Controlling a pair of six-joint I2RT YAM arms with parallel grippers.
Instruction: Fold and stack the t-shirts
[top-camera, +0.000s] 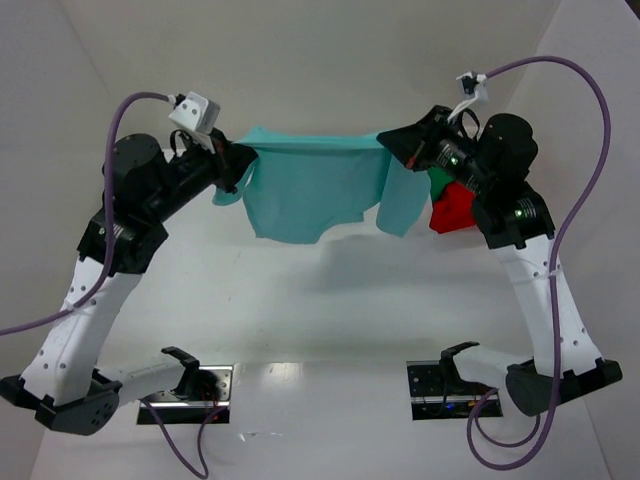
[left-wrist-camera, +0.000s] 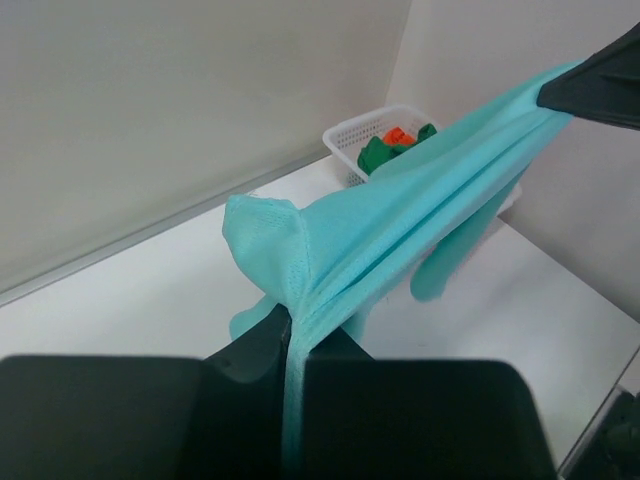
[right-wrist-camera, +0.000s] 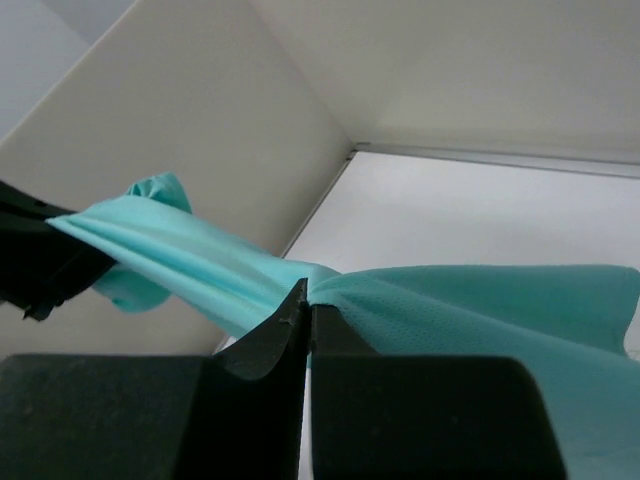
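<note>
A teal t-shirt (top-camera: 312, 190) hangs stretched in the air between my two grippers above the far part of the table. My left gripper (top-camera: 243, 158) is shut on its left top corner, with cloth pinched between the jaws in the left wrist view (left-wrist-camera: 295, 335). My right gripper (top-camera: 392, 143) is shut on its right top corner, as the right wrist view (right-wrist-camera: 308, 305) shows. One sleeve (top-camera: 403, 200) dangles at the right. Red (top-camera: 452, 210) and dark green (top-camera: 438, 180) shirts lie behind my right arm; green (left-wrist-camera: 380, 153) and orange (left-wrist-camera: 398, 135) cloth lies in the basket.
A white lattice basket (left-wrist-camera: 352, 135) stands at the far right corner against the wall, mostly hidden by my right arm in the top view. White walls close the table at the back and both sides. Two black stands (top-camera: 185, 380) (top-camera: 450, 375) sit near the front edge.
</note>
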